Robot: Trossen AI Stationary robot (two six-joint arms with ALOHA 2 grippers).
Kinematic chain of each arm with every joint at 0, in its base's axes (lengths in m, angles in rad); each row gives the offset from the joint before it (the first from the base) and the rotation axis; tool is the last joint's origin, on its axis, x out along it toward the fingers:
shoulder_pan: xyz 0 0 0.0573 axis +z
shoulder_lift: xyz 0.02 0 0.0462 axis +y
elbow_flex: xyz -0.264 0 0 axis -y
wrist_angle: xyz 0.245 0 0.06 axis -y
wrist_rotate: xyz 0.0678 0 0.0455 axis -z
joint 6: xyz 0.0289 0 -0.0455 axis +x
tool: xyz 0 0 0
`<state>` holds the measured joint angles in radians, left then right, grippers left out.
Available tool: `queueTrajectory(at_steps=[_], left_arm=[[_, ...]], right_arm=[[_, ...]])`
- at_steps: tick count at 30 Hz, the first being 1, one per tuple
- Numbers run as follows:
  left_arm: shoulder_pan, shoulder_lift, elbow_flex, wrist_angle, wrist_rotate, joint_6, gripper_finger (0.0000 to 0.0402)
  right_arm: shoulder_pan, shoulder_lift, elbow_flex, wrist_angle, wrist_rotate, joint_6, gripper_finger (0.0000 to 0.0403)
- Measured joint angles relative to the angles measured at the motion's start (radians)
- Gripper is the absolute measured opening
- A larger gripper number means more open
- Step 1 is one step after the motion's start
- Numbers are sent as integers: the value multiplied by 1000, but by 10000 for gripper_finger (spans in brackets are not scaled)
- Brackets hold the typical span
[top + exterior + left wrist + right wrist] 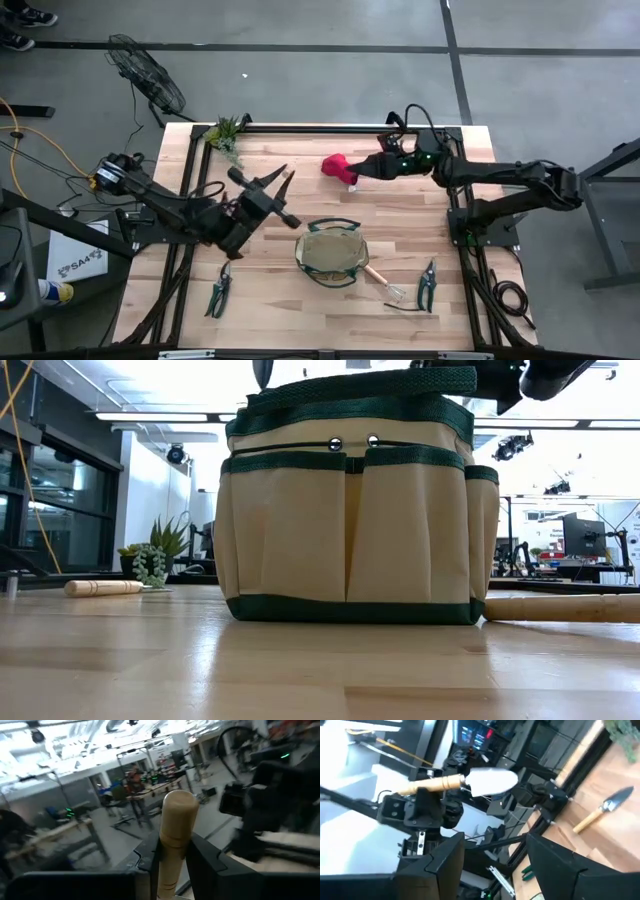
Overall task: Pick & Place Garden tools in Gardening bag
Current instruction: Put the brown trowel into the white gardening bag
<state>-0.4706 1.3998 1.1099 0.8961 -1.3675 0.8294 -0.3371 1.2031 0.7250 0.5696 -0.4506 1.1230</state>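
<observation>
We hold a trowel (470,782) by its stiff wooden handle, left jaws (262,200) clamped there, left of centre. Right jaws (352,176) stand apart beside the soft red glove (337,165), beyond the bag (330,255).

- Left arm — reaches in from the bench's left edge, wrist lifted above the left half; left gripper (268,200) clamped on a trowel's wooden handle (175,835).
- Right arm — stretched from the right edge along the far side; right gripper (352,172) with fingers (445,855) spread apart, carrying nothing.
</observation>
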Motion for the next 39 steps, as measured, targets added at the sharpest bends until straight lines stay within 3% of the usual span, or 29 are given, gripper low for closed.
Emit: queueTrajectory(at_steps=[7,11,17,22,27,30,39], left_arm=[[-77,-38,0,-23,39,-186,66],[-115,-53,0,-107,173,-386,66],[-120,-56,0,-365,403,-739,66],[-119,-42,0,-489,452,-965,66],[-180,-12,24,-503,374,-1057,66],[-237,36,80,-519,255,-1060,66],[-311,321,434,-621,-88,-1020,66]], right_arm=[[-62,-166,0,-194,18,-131,204],[-72,-287,0,-362,90,-212,198],[-62,-418,0,-547,138,-257,193],[-55,-468,0,-599,138,-260,193],[-31,-481,0,-605,127,-268,193],[-19,-480,0,-616,101,-274,193],[18,-480,0,-666,84,-290,193]])
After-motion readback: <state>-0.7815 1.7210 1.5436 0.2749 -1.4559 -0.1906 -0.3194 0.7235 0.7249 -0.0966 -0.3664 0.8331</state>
